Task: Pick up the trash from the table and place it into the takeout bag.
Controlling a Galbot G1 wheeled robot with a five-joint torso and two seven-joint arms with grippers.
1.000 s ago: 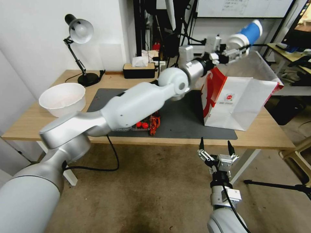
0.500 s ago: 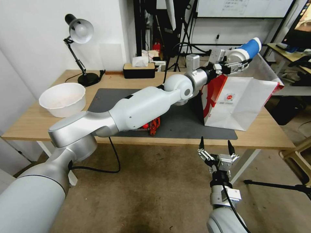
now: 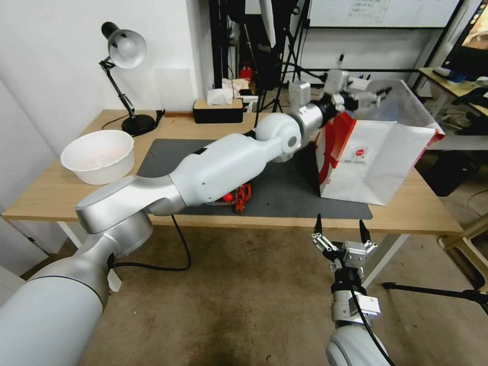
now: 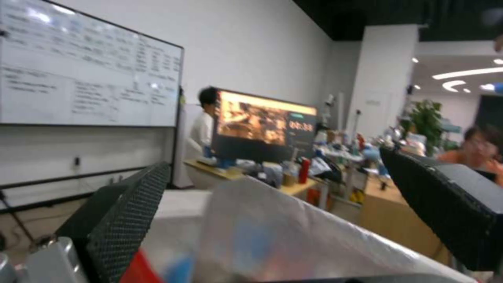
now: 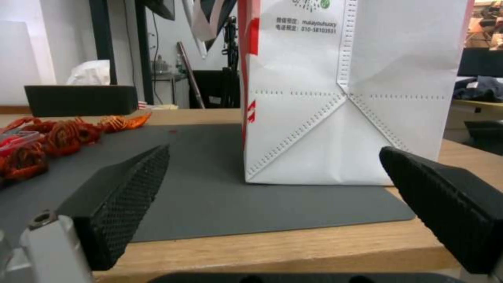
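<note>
The takeout bag (image 3: pixel 376 157) stands upright on the right end of the table (image 3: pixel 61 193), white with red sides. My left gripper (image 3: pixel 375 94) hovers over its open mouth, open with nothing between its fingers (image 4: pixel 125 220); the bag's silvery foil lining (image 4: pixel 293 239) lies just below. Red shell scraps and a clear tray (image 3: pixel 236 195) lie at the mat's front edge, partly hidden by my left arm. My right gripper (image 3: pixel 339 230) is held open in front of the table's front edge, facing the bag's base (image 5: pixel 356 98) and the shell scraps (image 5: pixel 52 137).
A large white bowl (image 3: pixel 99 155) sits at the table's left end. A desk lamp (image 3: pixel 124 51) and a black tissue box (image 3: pixel 218 111) stand along the back edge. The dark grey mat (image 3: pixel 284 193) covers the middle. Stands and desks crowd the room behind.
The blue and white cup that my left gripper held over the bag has left it. That gripper came down toward the bag's mouth and opened. The right arm stayed still.
</note>
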